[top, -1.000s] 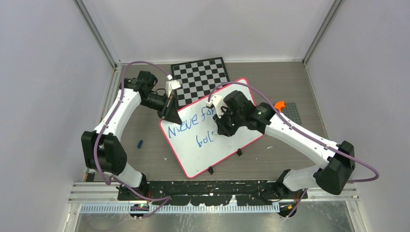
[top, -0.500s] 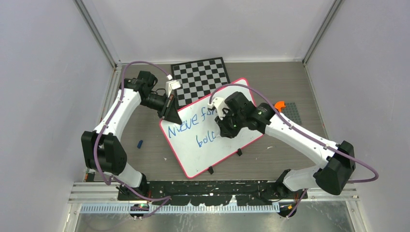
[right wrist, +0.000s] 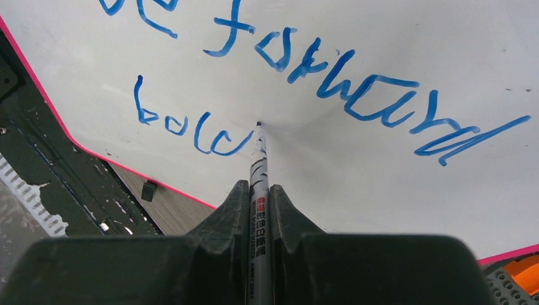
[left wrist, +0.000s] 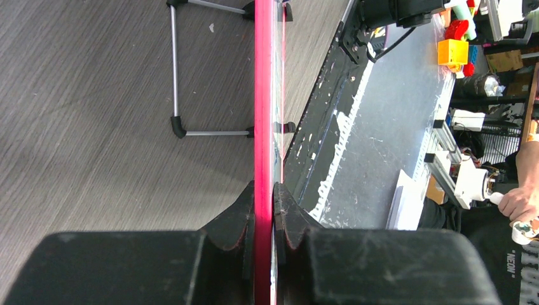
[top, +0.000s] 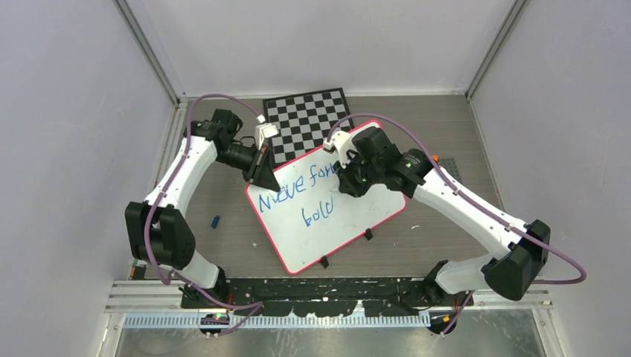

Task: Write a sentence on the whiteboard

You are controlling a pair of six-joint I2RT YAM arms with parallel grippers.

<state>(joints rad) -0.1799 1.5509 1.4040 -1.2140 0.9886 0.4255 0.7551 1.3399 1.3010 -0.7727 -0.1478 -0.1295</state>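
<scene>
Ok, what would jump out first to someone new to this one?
The blue lettering across the angled, red-rimmed whiteboard at mid-table. The right claw grips a marker, tip at the end of the lower line, while the left claw pinches the board's left corner, near a checkered board.

The left arm point(top: 178, 178) rises from its base, bends at the elbow and reaches inward. At its end the left tool point(left wrist: 264, 190) is closed, both fingers pinching the rim of the whiteboard point(left wrist: 262, 95). The right arm point(top: 461, 208) stretches forward and leftward with its wrist tipped down, and the right tool point(right wrist: 259, 190) is clamped on a marker point(right wrist: 259, 162) whose tip touches the board.
</scene>
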